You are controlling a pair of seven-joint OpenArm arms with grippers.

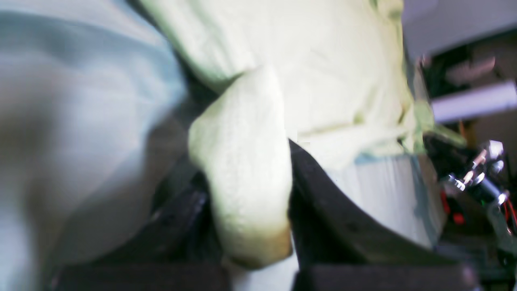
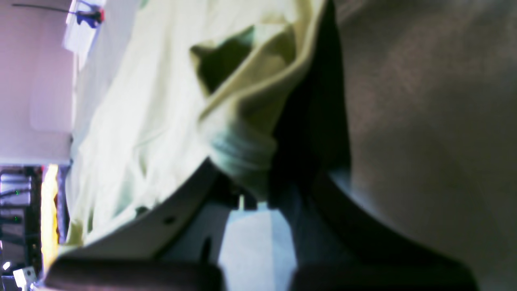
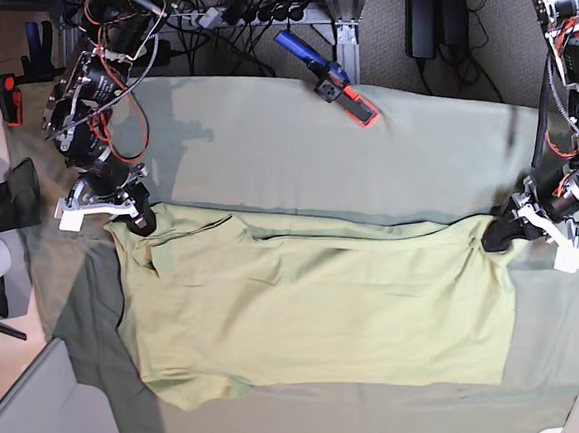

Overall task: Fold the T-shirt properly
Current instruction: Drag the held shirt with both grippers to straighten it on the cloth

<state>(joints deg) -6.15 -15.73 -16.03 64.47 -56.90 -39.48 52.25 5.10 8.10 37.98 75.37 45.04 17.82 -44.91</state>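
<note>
On my left wrist camera, the left jaws (image 1: 258, 210) are clenched on a bunch of the plain pale yellow-green cotton T-shirt (image 1: 307, 60).

On my right wrist camera, the right jaws (image 2: 258, 190) are pinching a bunched fold of the shirt.

From the base camera, the shirt lies across the middle of the counter, its far edge pinched at both ends; I judge one lengthwise fold begun, the rest still to do. A dull grey-green table cloth (image 3: 263, 128) covers the counter, with cables beyond the far edge.

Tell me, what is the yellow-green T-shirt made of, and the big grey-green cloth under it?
The T-shirt looks like thin, soft knit fabric, probably cotton: matte, it bunches and wrinkles where the left gripper and right gripper pinch it. The table cloth also looks like matte woven fabric, duller, lying in soft creases; its exact fibre can't be told.
</note>
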